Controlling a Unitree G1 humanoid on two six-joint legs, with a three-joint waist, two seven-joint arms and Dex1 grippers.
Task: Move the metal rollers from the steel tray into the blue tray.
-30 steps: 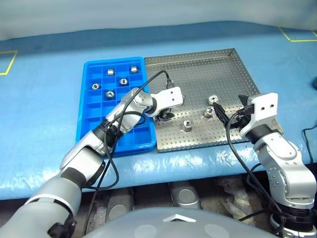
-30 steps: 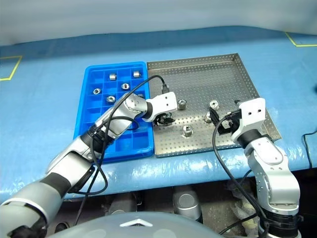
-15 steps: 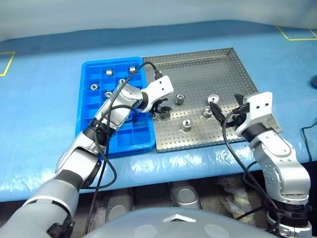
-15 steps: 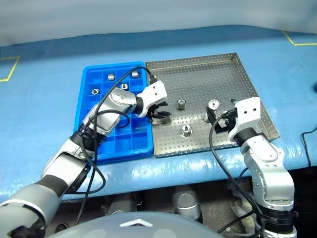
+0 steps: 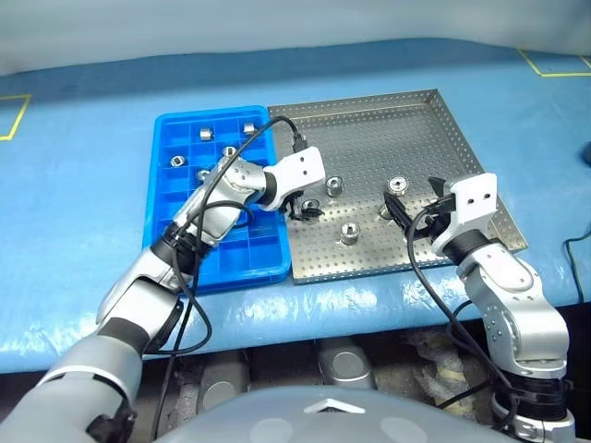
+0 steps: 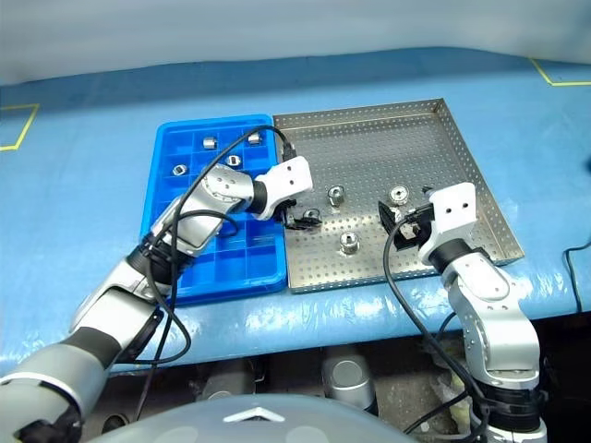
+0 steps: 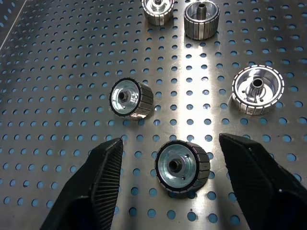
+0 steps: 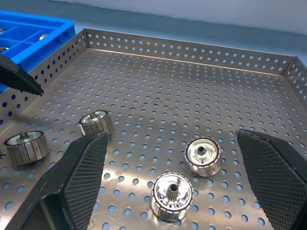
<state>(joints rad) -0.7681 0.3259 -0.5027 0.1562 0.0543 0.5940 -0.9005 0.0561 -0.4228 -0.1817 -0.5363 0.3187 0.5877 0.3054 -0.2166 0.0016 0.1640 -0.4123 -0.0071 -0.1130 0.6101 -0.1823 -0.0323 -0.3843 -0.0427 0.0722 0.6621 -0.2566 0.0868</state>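
Observation:
The steel tray holds several metal rollers lying loose on its perforated floor. My left gripper hovers open over the tray's left part. One roller rests on the floor between its fingers, touching neither. Another roller lies just beyond, with more farther off. My right gripper is open low over the tray's right side, with two rollers in front of it. The blue tray to the left carries several rollers in its far compartments.
The two trays sit side by side on a blue table cover. Black cables loop from my left wrist over the blue tray. Yellow tape marks lie at the far corners of the table.
My left gripper's fingers have spread wide, and the roller they were closed on now sits free on the steel tray. The right gripper stays open in about the same place.

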